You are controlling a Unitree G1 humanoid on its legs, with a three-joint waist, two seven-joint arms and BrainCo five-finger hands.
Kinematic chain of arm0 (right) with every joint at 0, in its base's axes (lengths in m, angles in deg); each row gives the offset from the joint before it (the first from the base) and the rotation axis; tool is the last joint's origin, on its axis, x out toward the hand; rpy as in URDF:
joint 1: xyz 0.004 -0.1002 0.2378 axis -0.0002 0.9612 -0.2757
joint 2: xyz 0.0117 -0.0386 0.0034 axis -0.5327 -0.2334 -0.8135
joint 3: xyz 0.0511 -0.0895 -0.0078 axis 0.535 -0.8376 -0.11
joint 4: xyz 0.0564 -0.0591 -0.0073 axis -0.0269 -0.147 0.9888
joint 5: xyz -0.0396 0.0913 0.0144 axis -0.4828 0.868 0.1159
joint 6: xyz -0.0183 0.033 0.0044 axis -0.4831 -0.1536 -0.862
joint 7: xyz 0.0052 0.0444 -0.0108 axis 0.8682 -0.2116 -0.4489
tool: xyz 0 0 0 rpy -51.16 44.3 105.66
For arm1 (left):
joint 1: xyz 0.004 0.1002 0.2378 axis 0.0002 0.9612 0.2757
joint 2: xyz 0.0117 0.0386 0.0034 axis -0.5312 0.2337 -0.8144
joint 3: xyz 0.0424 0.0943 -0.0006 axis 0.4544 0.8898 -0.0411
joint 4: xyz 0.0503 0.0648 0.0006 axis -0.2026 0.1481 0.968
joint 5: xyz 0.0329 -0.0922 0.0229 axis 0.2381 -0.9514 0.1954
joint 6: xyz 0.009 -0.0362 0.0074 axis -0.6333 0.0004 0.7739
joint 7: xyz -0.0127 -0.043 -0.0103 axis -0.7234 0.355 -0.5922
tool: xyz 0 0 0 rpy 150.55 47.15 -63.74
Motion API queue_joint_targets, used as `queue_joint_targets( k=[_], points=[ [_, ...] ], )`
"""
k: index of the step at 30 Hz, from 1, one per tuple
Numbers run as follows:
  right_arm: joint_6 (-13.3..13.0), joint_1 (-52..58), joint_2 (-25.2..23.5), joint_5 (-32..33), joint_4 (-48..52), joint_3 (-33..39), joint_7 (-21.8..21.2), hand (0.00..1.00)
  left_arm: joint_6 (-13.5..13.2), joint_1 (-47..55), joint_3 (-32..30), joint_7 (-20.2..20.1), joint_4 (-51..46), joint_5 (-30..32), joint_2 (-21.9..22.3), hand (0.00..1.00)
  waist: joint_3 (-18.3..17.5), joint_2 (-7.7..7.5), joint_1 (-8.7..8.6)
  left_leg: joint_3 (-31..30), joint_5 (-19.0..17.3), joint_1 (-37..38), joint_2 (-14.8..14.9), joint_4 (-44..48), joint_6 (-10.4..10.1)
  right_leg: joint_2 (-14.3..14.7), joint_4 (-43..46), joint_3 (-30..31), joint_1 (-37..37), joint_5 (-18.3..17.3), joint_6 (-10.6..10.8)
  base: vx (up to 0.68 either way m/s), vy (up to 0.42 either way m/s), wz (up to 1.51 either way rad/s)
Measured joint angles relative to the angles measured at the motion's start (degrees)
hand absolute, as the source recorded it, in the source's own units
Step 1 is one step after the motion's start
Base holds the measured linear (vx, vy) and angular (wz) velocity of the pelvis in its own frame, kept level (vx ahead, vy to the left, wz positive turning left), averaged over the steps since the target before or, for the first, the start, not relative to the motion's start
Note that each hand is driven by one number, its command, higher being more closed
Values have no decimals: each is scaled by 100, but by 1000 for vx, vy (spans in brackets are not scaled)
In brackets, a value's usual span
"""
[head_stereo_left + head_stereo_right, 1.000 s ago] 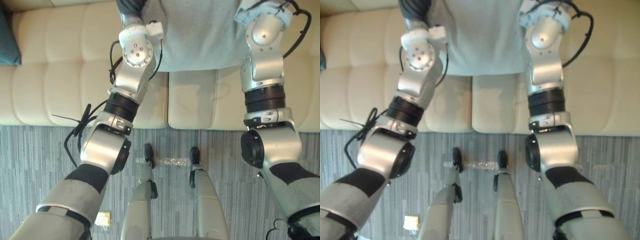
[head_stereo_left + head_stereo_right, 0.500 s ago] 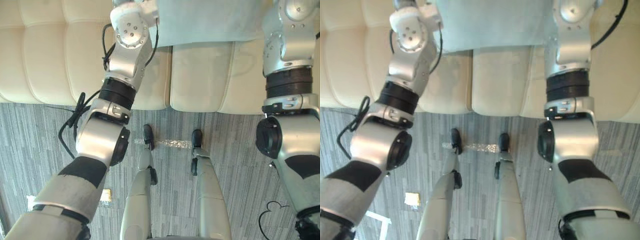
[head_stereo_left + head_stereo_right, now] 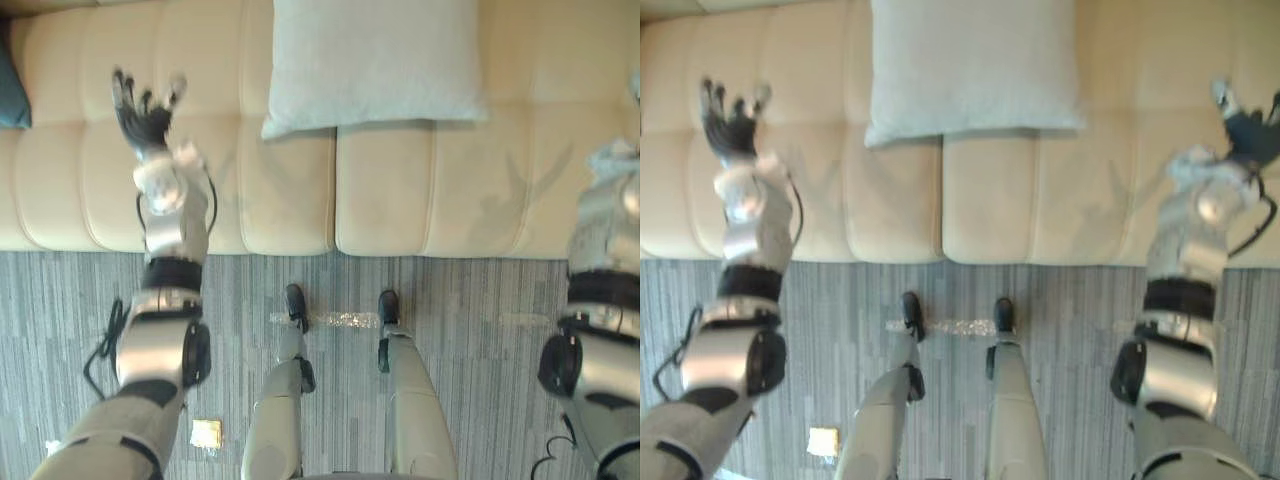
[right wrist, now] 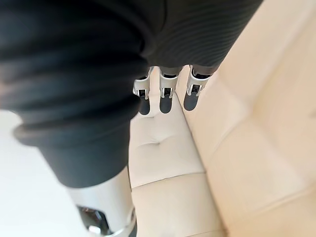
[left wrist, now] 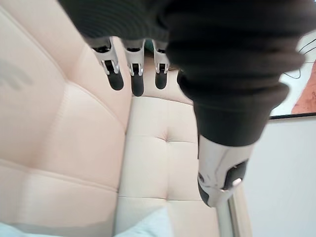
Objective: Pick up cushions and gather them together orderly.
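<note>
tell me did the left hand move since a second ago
Yes. The left hand was at the left edge of the grey cushion; now it is open above the sofa seat, further left, apart from it.

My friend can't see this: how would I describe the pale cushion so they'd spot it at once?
Find the long cream sofa above the striped grey carpet. Near its middle, over the seam between two seat pads, sits a square cushion, between the robot's left hand and right hand. It is pale grey, unlike the dark teal cushion at the sofa's far left.
</note>
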Motion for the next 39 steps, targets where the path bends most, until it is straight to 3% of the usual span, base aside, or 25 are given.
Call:
queue_joint_targets(
  k=[5, 7, 9, 12, 15, 18, 23, 26, 29, 31, 32, 33, 35, 36, 38, 39],
  points=[
    [-33, 2538, -1629, -584, 499, -20, -775, 0, 26, 2665, 835, -777, -426, 557, 726, 0, -308, -342, 41, -9, -351, 821, -44, 12, 3, -63, -227, -68, 956, -244, 10, 79, -30, 4],
    [-30, 3009, -1979, -672, 400, -36, -904, 0, 47, 3082, 926, -939, -233, 771, 890, 0, -446, -396, 41, -37, -401, 1004, -49, 11, 4, -75, -319, -110, 1208, -265, 32, 68, -1, 9],
    [11, 3706, -2462, -813, -14, -92, -1080, 0, 164, 3619, 924, -1157, 380, 1106, 1163, 0, -783, -459, 36, -90, -491, 1335, -76, 70, 31, -131, -491, -189, 1671, -302, 58, 95, 20, 10],
    [76, 4098, -2802, -897, -785, -143, -1258, 0, 253, 4037, 739, -1288, 1105, 1410, 1429, 0, -1215, -474, 37, -87, -686, 1733, -113, 109, 32, -176, -736, -258, 2189, -369, 116, 91, 23, 2],
    [156, 4222, -3024, -898, -1499, -158, -1428, 0, 351, 4233, 474, -1373, 1601, 1765, 1570, 0, -1555, -462, 36, -63, -760, 2018, -101, 64, 11, -162, -968, -259, 2539, -374, 147, 61, 12, -5],
    [222, 4177, -3119, -892, -1976, -189, -1514, 0, 404, 4243, 327, -1394, 1908, 1961, 1656, 0, -1678, -442, 71, 39, -780, 2236, -76, -1, -3, -125, -1193, -188, 2749, -262, 124, 23, 1, -14],
    [315, 4083, -3244, -892, -2327, -190, -1553, 0, 418, 4217, 336, -1399, 2073, 2113, 1660, 0, -1699, -486, 72, 191, -831, 2479, -56, 2, -15, -84, -1545, -63, 3098, -55, 157, 44, 9, -21],
    [336, 3952, -3279, -891, -2548, -252, -1549, 0, 417, 4103, 340, -1388, 2108, 2178, 1645, 0, -1661, -616, 81, 358, -958, 2425, -55, 217, 23, -86, -1621, 127, 3091, 67, 214, 32, 19, -31],
    [366, 3694, -3304, -904, -2580, -431, -1517, 0, 419, 3879, 344, -1352, 2232, 2236, 1601, 0, -1552, -744, 115, 555, -1382, 2044, 88, 1053, 63, -53, -1788, 342, 3037, 305, 309, -28, 9, -38],
    [376, 3564, -3291, -921, -2587, -512, -1482, 0, 424, 3783, 337, -1339, 2230, 2282, 1601, 0, -1522, -721, 116, 564, -1717, 1715, 312, 1692, 80, 27, -1748, 167, 2939, 511, 355, -96, -11, -33],
    [379, 3509, -3275, -975, -2644, -526, -1473, 0, 426, 3691, 323, -1325, 2220, 2285, 1656, 0, -1496, -621, 185, 574, -1803, 1623, 517, 1819, 135, 180, -1689, 47, 2862, 735, 368, -131, -13, -21],
    [402, 3439, -3289, -1080, -2690, -537, -1465, 0, 442, 3671, 282, -1298, 2217, 2289, 1648, 0, -1435, -529, 230, 547, -1781, 1611, 653, 1828, 133, 192, -599, -285, 2583, 325, 103, -125, -10, -12],
    [426, 3523, -3285, -1120, -2824, -543, -1460, 0, 509, 3673, 265, -1259, 2124, 2291, 1612, 0, -1479, -628, 230, 420, -1773, 1618, 666, 1906, 137, 11, 884, -469, 2482, -144, 121, -74, -84, 28],
    [424, 3534, -3279, -1123, -2929, -555, -1459, 0, 523, 3721, 251, -1256, 2115, 2293, 1553, 0, -1556, -745, 250, 337, -1747, 1559, 629, 1965, 97, -133, 1463, -429, 2497, -185, 146, -39, -134, 33],
    [424, 3474, -3268, -1122, -2982, -552, -1460, 0, 594, 3698, 97, -1259, 2125, 2292, 1566, 0, -1593, -828, 280, 204, -1640, 1367, 545, 2096, 48, -113, 1493, -553, 2345, -162, 238, -31, -68, 28],
    [422, 3499, -3169, -1123, -3001, -487, -1438, 0, 642, 3745, 90, -1278, 2163, 2292, 1739, 0, -1699, -643, 362, 36, -1552, 1195, 381, 1933, 165, 14, 749, -537, 2614, -266, 313, -69, 63, 25]
  ],
)
